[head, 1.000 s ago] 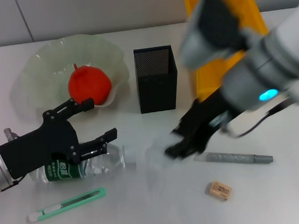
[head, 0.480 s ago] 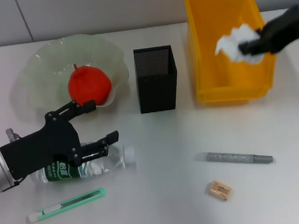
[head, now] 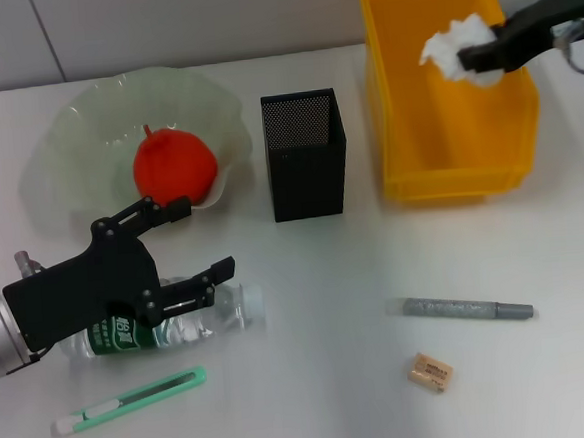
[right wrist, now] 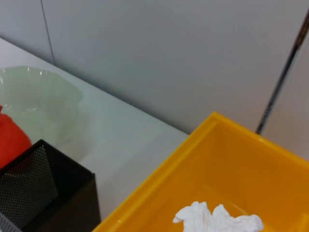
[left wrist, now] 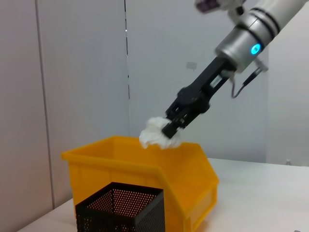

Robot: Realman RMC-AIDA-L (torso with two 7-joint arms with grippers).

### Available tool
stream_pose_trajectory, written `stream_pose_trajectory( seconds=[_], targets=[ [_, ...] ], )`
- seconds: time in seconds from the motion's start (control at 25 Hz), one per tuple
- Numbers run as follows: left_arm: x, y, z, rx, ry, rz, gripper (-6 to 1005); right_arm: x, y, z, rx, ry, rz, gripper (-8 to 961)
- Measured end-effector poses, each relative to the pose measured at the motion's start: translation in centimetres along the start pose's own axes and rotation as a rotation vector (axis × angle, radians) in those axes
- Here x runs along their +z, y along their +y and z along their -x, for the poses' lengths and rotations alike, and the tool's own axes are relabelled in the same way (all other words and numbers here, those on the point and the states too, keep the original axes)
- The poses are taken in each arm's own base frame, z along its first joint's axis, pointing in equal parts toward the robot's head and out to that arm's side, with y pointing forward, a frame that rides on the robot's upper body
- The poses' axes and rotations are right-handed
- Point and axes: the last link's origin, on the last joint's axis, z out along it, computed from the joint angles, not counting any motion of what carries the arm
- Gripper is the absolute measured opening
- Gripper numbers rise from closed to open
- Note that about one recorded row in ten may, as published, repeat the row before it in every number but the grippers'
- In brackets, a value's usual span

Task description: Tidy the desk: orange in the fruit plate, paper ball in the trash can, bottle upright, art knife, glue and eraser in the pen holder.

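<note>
While right gripper (head: 473, 56) jaws clamp paper ball (head: 455, 47) over yellow bin (head: 456, 172), left gripper (head: 189, 251) jaws spread, white desk (head: 313, 378), grey wall

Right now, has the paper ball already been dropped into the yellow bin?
No, the right gripper is shut on the paper ball, holding it above the yellow bin.

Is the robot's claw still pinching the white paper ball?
Touching. The left wrist view shows the right gripper shut on the paper ball, held above the yellow trash can; the head view agrees.
</note>
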Motion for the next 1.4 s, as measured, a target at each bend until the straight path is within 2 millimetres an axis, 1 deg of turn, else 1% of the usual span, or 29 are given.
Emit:
stream_pose_trajectory(
  seconds=[0.12,0.24,0.44,0.48,0.56,0.64,0.72,0.76,0.84,0.96,1.12,1.24,1.36,1.4],
  targets=[
    [0.0,0.0,0.0,0.000,-0.001,0.000,862,1.0,0.3,0.3,-0.023,0.001,0.018,413],
    [0.0,0.1,0.1,0.001,-0.004,0.003,862,1.4,0.7,0.6,-0.032,-0.003,0.027,426],
    [-0.1,0.1,0.1,0.000,-0.007,0.003,861,1.0,0.7,0.8,-0.036,-0.019,0.021,597],
    [-0.1,0.1,0.1,0.000,-0.007,0.003,861,0.8,0.8,0.8,-0.031,-0.026,0.026,631],
    [-0.1,0.1,0.1,-0.001,-0.007,0.003,861,0.0,1.0,0.6,-0.011,-0.066,0.049,801],
    [-0.2,0.1,0.1,-0.001,-0.005,0.002,861,-1.2,1.5,0.2,-0.003,-0.133,0.086,801],
    [-0.4,0.2,0.1,0.000,0.000,0.004,861,-3.2,2.6,-0.4,-0.015,-0.238,0.155,800],
    [-0.4,0.2,0.0,0.001,0.003,0.008,861,-4.3,3.2,-1.2,-0.025,-0.291,0.200,800],
    [-0.5,0.3,-0.1,0.003,0.006,0.019,861,-5.8,4.3,-2.9,-0.048,-0.370,0.275,800],
    [-0.7,0.5,-0.1,0.002,-0.004,0.048,861,-7.3,5.8,-6.5,-0.084,-0.464,0.369,799],
    [-0.2,0.6,-0.8,0.005,-0.057,0.127,861,-7.4,6.7,-11.8,-0.100,-0.509,0.432,799],
    [0.5,0.4,-1.5,0.020,-0.127,0.180,861,-6.8,7.4,-14.8,-0.093,-0.520,0.479,798],
    [1.8,0.2,-2.9,0.058,-0.204,0.246,861,-6.1,8.1,-17.4,-0.082,-0.526,0.510,798],
    [2.7,0.1,-3.9,0.081,-0.255,0.277,861,-5.8,8.5,-18.5,-0.083,-0.523,0.523,798]
  ],
)
